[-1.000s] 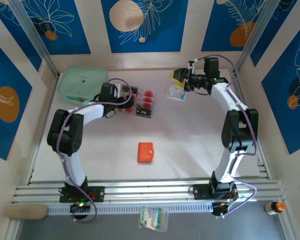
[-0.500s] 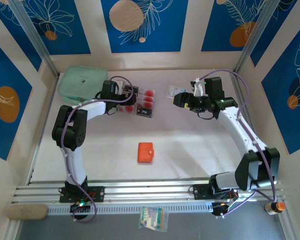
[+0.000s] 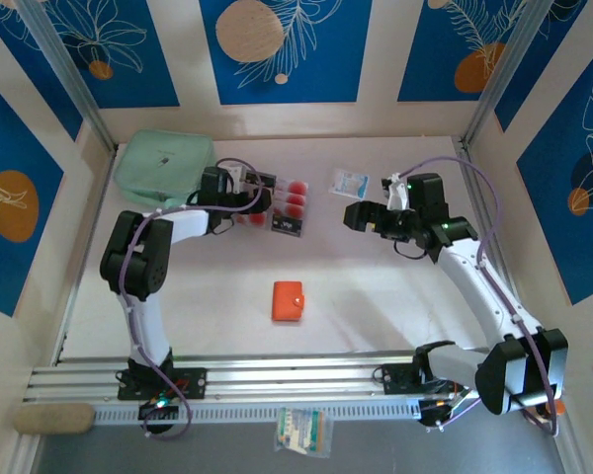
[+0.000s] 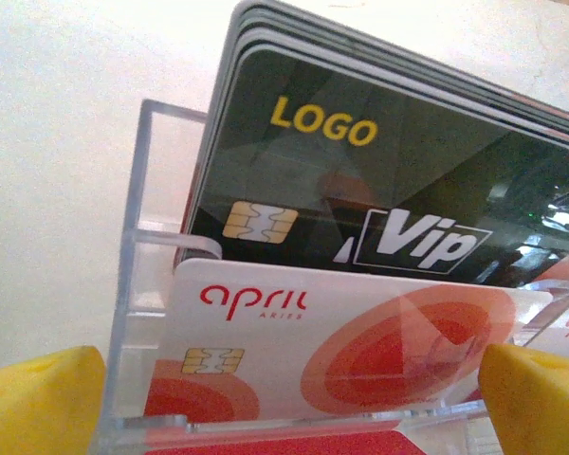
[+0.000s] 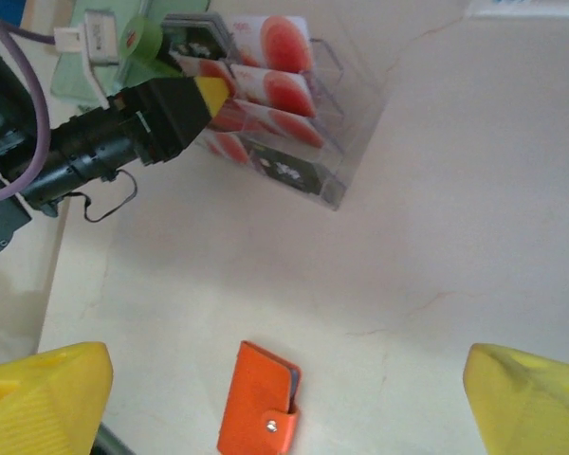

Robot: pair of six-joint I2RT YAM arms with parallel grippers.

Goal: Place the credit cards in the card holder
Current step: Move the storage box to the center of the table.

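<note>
The right gripper (image 5: 284, 398) holds its two yellow fingertips (image 5: 43, 393) wide apart in the lower corners, above a white table (image 5: 436, 246). Between them a small orange square card holder (image 5: 256, 403) lies closed and flat. Farther off, a clear plastic rack (image 5: 346, 142) holds pale credit cards (image 5: 270, 90) with red round marks, and the black left gripper (image 5: 209, 95) with a yellow tip touches the rack's left side.

Red-marked credit cards (image 3: 288, 201) stand in tiered rows; the orange card holder (image 3: 288, 301) lies shut, well apart.
</note>
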